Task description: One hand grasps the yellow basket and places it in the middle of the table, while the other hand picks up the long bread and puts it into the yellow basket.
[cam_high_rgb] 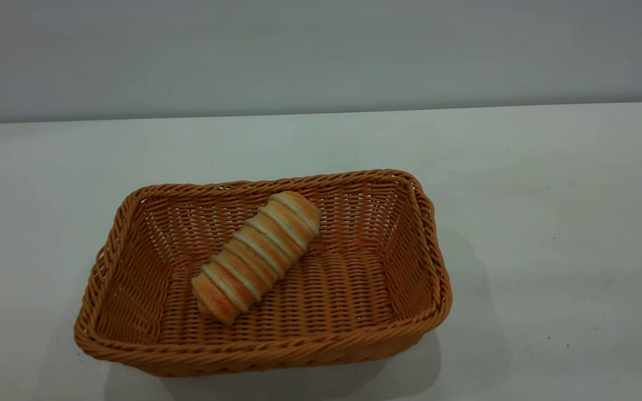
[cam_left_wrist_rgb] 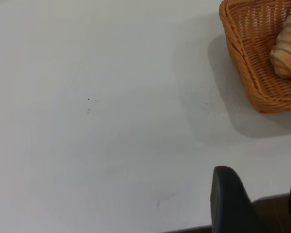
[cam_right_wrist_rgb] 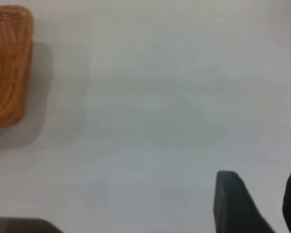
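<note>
The striped golden long bread (cam_high_rgb: 256, 256) lies inside the orange-tan woven wicker basket (cam_high_rgb: 131, 334) on the white desk (cam_high_rgb: 549, 223). Both grippers (left gripper (cam_left_wrist_rgb: 262, 204), right gripper (cam_right_wrist_rgb: 259, 204)) hang apart from it, jaws open, so little can go wrong, short of an arm nudging the basket.

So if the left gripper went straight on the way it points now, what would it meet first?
Probably bare table: the left gripper points at open tabletop, with the yellow basket off to one side of its line. Depth is unclear.

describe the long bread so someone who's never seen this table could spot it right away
On the white table sits one large orange-tan woven basket. Inside it, lying diagonally across the floor, is the long bread: a small oblong roll, golden-orange with pale cream cross stripes, the only smooth striped thing against the wicker.
</note>
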Available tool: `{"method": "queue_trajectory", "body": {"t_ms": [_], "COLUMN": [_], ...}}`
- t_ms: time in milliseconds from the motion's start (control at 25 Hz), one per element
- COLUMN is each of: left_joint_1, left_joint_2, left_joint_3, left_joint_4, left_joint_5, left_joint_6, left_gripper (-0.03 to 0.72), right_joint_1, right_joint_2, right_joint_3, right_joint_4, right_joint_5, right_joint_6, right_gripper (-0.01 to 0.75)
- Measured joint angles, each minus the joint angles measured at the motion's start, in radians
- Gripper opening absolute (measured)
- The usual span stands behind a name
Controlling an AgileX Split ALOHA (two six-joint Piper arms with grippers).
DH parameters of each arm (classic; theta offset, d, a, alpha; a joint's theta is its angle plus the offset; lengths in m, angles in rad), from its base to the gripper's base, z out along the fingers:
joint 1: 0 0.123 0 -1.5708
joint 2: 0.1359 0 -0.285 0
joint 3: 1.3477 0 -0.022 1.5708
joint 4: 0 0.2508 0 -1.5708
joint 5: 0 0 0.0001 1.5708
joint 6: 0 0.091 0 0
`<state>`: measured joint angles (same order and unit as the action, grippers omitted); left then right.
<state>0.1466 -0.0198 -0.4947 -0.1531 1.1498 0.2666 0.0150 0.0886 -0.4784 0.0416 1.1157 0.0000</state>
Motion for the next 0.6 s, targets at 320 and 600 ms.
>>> {"method": "queue_trajectory", "body": {"t_ms": [320,600], "left_joint_1": [0.0,-0.057], "left_joint_2": [0.0,0.0], "left_joint_3": [0.0,0.0], "left_joint_4": [0.0,0.0], "left_joint_5": [0.0,0.0], "left_joint_6": [0.001,0.001], "left_gripper": [0.365,0.365], "right_joint_1": [0.006,0.006], "right_joint_2": [0.0,0.0], "right_joint_3": [0.0,0.0], "right_joint_4": [0.001,0.001], "right_joint_5": [0.0,0.0], "right_joint_6": [0.0,0.0], "right_gripper": [0.238,0.238]}}
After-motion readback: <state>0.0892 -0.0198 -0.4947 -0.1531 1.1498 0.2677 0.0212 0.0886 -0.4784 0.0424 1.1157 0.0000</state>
